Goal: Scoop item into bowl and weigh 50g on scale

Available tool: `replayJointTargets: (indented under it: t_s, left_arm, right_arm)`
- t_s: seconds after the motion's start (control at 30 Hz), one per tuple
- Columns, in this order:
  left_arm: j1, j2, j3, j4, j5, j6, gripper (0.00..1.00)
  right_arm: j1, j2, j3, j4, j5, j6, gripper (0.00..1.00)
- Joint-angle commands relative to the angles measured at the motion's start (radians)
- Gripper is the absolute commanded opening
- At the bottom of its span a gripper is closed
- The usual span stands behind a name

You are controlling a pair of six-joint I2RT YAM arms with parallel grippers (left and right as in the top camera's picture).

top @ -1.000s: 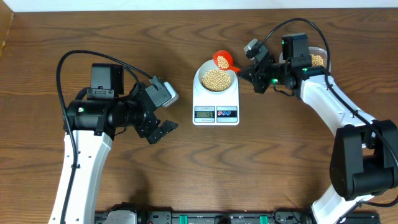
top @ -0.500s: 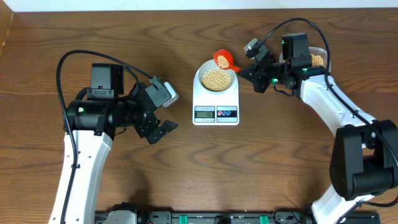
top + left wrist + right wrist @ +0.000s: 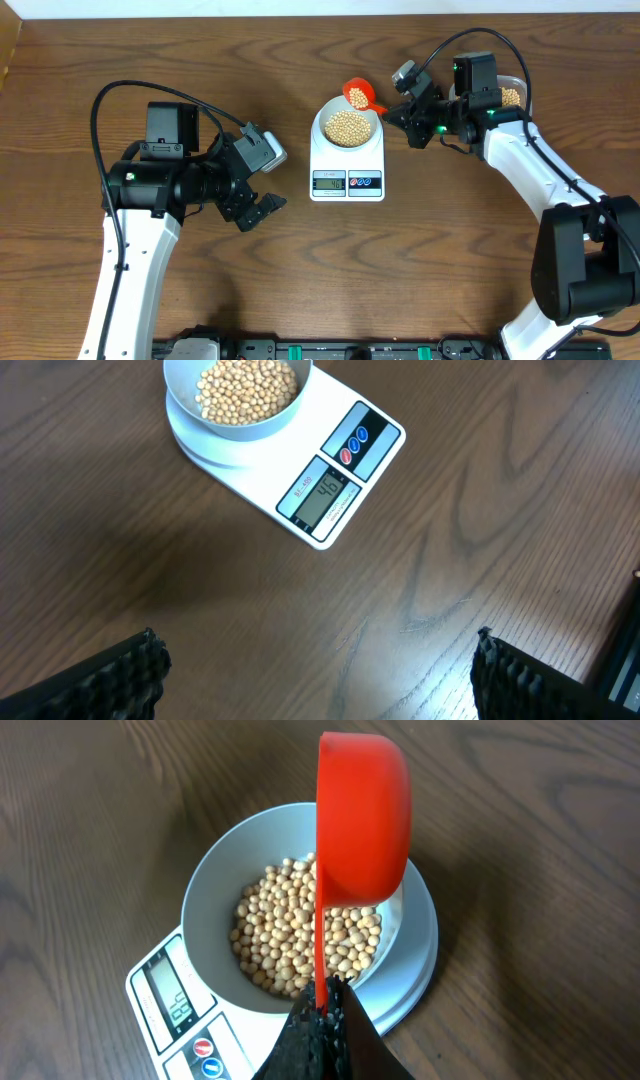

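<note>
The white scale [image 3: 346,183] stands mid-table with the white bowl [image 3: 322,126] on it, holding a heap of tan beans [image 3: 347,126]. My right gripper [image 3: 392,113] is shut on the thin handle of a red scoop [image 3: 358,96], which hangs tilted over the bowl's far right rim. The right wrist view shows the scoop [image 3: 362,815] edge-on above the beans [image 3: 300,935] and the bowl [image 3: 212,895], with the right gripper [image 3: 322,1008] pinching its handle. My left gripper [image 3: 262,210] is open and empty left of the scale, above bare wood [image 3: 320,680].
A clear tub of beans [image 3: 510,97] sits at the far right behind my right arm. In the left wrist view the scale [image 3: 335,485] and the bowl [image 3: 180,390] lie at the top. The table's back edge runs close behind the scoop.
</note>
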Motion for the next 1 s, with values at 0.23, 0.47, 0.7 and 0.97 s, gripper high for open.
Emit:
replayJointTargets:
  t_s: [0.23, 0.47, 0.7, 0.97]
  left_arm:
    - [0.005, -0.006, 0.027, -0.002, 0.017, -0.001, 0.99]
    - [0.005, -0.006, 0.027, -0.002, 0.017, -0.001, 0.99]
    - [0.005, -0.006, 0.027, -0.002, 0.017, -0.001, 0.99]
    - [0.005, -0.006, 0.027, -0.002, 0.017, -0.001, 0.99]
  right_arm:
    - [0.010, -0.057, -0.005, -0.031, 0.016, -0.020, 0.01]
    - [0.021, -0.058, -0.005, -0.044, 0.018, -0.024, 0.01]
    - [0.021, -0.059, -0.005, -0.054, 0.007, -0.023, 0.01]
    - [0.021, -0.059, -0.005, -0.053, 0.007, -0.023, 0.01]
